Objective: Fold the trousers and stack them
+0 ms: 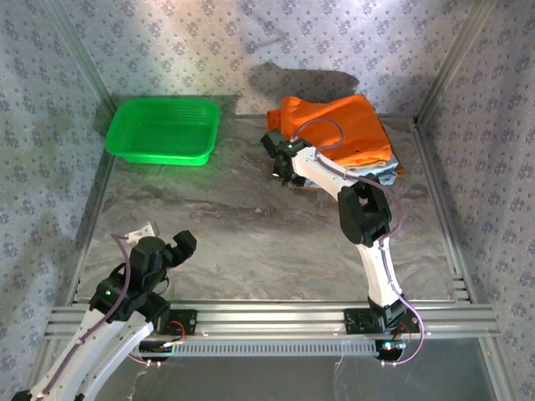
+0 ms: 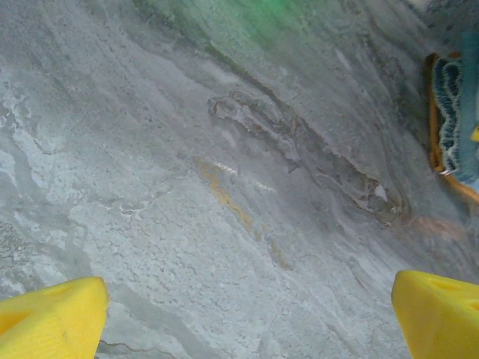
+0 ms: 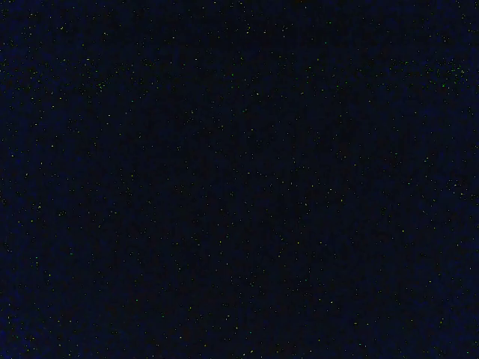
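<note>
Closest overhead, the left gripper (image 1: 180,246) hangs released, well nearer the arms than the green basket (image 1: 163,129). Right of the basket, the folded orange trousers (image 1: 343,125) top a stack. The right gripper (image 1: 280,160) sits at their basket-side edge, its grip impossible to tell. Snagged cloth could drag the fold apart on withdrawal.

Left wrist: yellow fingertips (image 2: 52,318) spread wide over bare table (image 2: 224,187).

Right wrist: black, so no check on that snag.
</note>
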`<state>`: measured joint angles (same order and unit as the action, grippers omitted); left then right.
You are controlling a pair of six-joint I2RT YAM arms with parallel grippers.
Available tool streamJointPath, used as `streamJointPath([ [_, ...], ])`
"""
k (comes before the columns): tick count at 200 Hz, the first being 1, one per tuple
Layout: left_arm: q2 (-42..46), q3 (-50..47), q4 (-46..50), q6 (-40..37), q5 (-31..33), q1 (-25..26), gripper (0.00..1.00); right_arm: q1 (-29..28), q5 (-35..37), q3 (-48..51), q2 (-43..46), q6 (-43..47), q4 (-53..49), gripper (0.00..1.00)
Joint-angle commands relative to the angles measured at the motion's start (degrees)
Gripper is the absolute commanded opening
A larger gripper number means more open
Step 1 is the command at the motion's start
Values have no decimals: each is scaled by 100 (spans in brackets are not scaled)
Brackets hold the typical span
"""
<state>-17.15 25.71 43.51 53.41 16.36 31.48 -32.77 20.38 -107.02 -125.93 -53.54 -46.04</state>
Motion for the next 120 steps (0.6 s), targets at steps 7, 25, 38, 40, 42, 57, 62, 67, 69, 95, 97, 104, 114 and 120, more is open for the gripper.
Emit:
streamJointPath([
  [7,-143,151,-207,-175,100,-37,97,822,482,-206,-620,-304,-219,57],
  [25,-223,259,-164,-256,144,-46,98,1237,377,-560,-830,-89,-442,57],
  [38,-252,314,-88,-299,193,-47,99,1538,160,-589,-869,161,-272,57],
  [40,-254,312,-86,-303,197,-53,99,1583,111,-604,-882,195,-243,57],
  [42,-254,311,-74,-300,204,-54,99,1632,55,-626,-894,230,-222,57],
  [57,-254,289,-90,-303,223,-64,99,1920,-74,-965,-1082,357,-308,56],
  [62,-258,285,-116,-295,219,-74,99,2004,-82,-1105,-1156,390,-384,56],
  [67,-267,286,-140,-296,211,-73,99,2078,-131,-1263,-1244,424,-435,55],
  [69,-270,290,-147,-300,206,-84,99,2114,-155,-1316,-1270,447,-444,55],
  [95,-398,345,-228,-308,185,-92,100,2538,-612,-1969,-1645,523,-630,55],
  [97,-406,355,-228,-312,190,-95,100,2563,-644,-2008,-1674,543,-620,55],
  [104,-442,365,-224,-304,192,-99,100,2615,-758,-2113,-1731,622,-583,55],
  [114,-480,380,-226,-311,173,-99,100,2636,-958,-2272,-1812,829,-525,54],
  [120,-499,388,-229,-313,172,-100,100,2622,-1004,-2391,-1849,938,-547,54],
])
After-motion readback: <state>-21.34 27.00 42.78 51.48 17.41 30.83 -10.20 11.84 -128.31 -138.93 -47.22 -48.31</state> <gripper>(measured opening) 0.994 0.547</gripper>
